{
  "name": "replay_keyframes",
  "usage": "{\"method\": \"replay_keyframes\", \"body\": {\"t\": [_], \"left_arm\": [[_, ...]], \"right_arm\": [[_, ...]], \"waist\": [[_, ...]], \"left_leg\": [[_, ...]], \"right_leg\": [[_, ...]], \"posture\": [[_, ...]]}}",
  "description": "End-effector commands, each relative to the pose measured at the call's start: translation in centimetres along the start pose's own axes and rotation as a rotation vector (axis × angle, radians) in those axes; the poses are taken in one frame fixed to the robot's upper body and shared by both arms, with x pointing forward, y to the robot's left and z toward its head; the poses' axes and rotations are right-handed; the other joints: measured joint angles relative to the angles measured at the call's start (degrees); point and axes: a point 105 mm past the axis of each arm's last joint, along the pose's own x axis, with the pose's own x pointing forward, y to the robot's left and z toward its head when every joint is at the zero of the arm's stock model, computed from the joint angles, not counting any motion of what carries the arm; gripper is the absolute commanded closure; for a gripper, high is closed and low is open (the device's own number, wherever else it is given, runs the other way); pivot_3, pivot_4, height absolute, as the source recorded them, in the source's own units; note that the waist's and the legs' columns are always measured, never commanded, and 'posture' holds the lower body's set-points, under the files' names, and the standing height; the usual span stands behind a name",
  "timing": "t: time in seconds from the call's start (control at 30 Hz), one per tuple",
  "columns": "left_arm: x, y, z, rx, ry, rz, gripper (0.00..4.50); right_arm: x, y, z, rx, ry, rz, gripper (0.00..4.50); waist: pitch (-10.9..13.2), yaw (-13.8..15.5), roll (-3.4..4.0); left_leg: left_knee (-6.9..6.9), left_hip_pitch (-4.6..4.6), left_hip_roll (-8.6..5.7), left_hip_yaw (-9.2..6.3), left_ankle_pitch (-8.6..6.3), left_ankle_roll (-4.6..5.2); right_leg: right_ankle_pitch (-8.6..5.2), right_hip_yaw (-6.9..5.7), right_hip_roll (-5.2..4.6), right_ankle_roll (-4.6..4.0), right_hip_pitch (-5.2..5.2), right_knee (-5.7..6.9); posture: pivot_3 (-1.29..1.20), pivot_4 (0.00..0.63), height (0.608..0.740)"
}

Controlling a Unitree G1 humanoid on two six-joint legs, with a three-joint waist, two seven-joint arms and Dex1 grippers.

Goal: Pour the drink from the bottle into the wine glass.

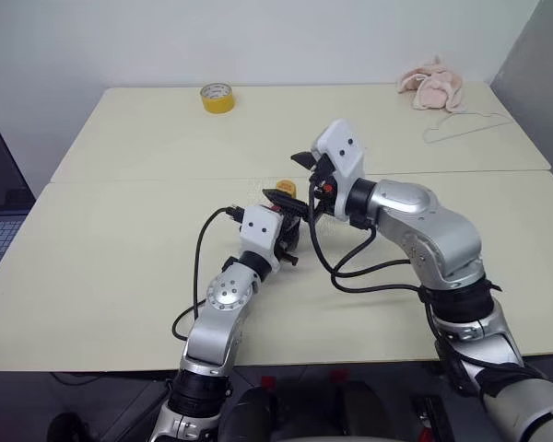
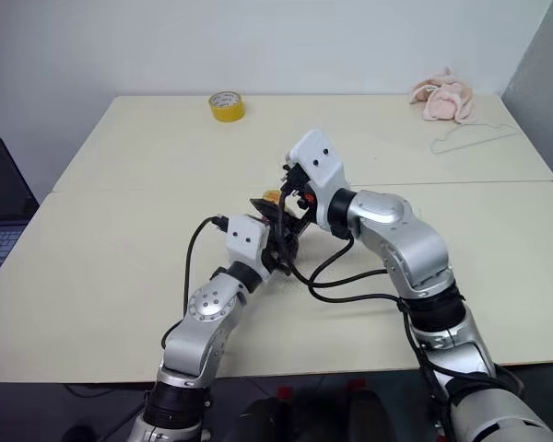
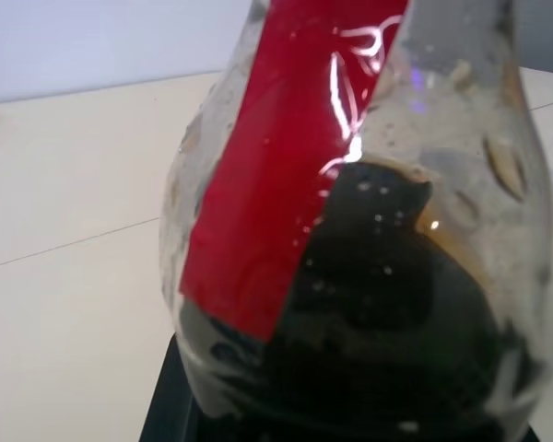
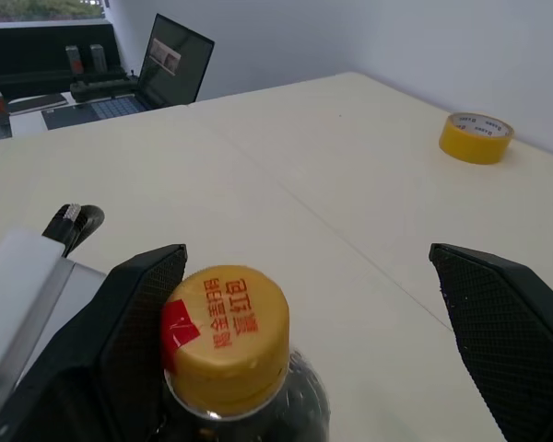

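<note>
Left gripper (image 1: 290, 235) nearest, fingers pressed against the body of the small squat clear plastic bottle (image 3: 369, 230) with red neck label, apparently to steady it upright above the pale table (image 1: 101, 276) for uncapping. Dark brown cola-like drink (image 3: 378, 350) settled in the lower part of the bottle, below the label. Just above, right gripper (image 4: 327, 304) with black fingers (image 4: 138, 313) spread wide, straddling the yellow screw cap (image 4: 226, 336): one finger just beside or touching the cap, the other well apart; nothing gripped. Probable purpose: alignment to twist off the cap, a step not yet done. Cap on, hence pouring not begun. Farther back on the table, yellow tape roll (image 1: 217, 97); at the far right corner, pink cloth (image 1: 433, 85) beside a thin wire hanger (image 1: 461, 124).
</note>
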Motion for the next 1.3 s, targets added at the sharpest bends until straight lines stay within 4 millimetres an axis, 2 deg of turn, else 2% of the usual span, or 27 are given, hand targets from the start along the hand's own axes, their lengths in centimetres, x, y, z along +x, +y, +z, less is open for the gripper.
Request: {"method": "replay_keyframes", "body": {"t": [0.03, 0.3, 0.5, 0.77, 0.97, 1.3], "left_arm": [[-0.1, 0.3, 1.8, 0.011, -0.073, 0.012, 3.31], [-0.1, 0.4, 1.8, 0.014, -0.072, 0.010, 3.31], [-0.1, 0.4, 1.8, 0.015, -0.072, 0.009, 3.35], [-0.1, 0.4, 1.8, 0.018, -0.073, 0.011, 3.35], [-0.2, 0.5, 1.8, 0.020, -0.071, 0.018, 3.35], [-0.1, 0.6, 1.7, 0.019, -0.071, 0.021, 3.35]], "right_arm": [[-1.9, -2.3, 0.5, -0.020, -0.012, -0.099, 0.00], [-3.1, -1.9, 0.1, -0.028, 0.006, -0.075, 0.00], [-3.6, -0.9, 1.0, -0.009, -0.041, -0.006, 0.00], [-2.8, 0.3, 2.2, 0.039, -0.090, 0.056, 0.00], [-3.1, 1.3, 2.5, 0.044, -0.099, 0.126, 0.00], [-1.4, 0.5, 3.2, 0.073, -0.102, 0.044, 0.00]], "waist": [[0.00, 0.02, 0.00], [0.00, 0.12, -0.01], [0.00, 0.30, -0.01], [0.00, 0.28, -0.01], [0.00, 0.40, -0.01], [0.00, 0.25, -0.01]], "left_leg": [[0.00, 0.00, 0.00, 0.01, 0.00, 0.00], [0.00, 0.00, -0.01, 0.02, 0.00, 0.00], [0.00, 0.00, -0.01, 0.04, 0.00, 0.00], [-0.01, 0.00, 0.01, 0.04, 0.00, 0.00], [0.02, 0.00, -0.01, 0.03, 0.00, 0.00], [-0.01, 0.00, 0.00, 0.01, 0.00, 0.00]], "right_leg": [[0.00, 0.00, 0.00, 0.00, 0.00, 0.00], [0.00, 0.01, -0.01, 0.00, 0.01, 0.00], [0.00, 0.02, 0.00, 0.00, 0.01, 0.00], [0.00, 0.02, 0.00, 0.00, 0.01, 0.00], [0.00, 0.01, -0.01, 0.00, 0.03, -0.01], [0.00, 0.00, 0.00, 0.00, 0.01, 0.00]], "posture": [[0.00, 0.150, 0.740], [0.00, 0.150, 0.740], [0.00, 0.150, 0.740], [0.00, 0.150, 0.740], [0.00, 0.150, 0.740], [0.00, 0.150, 0.740]]}}
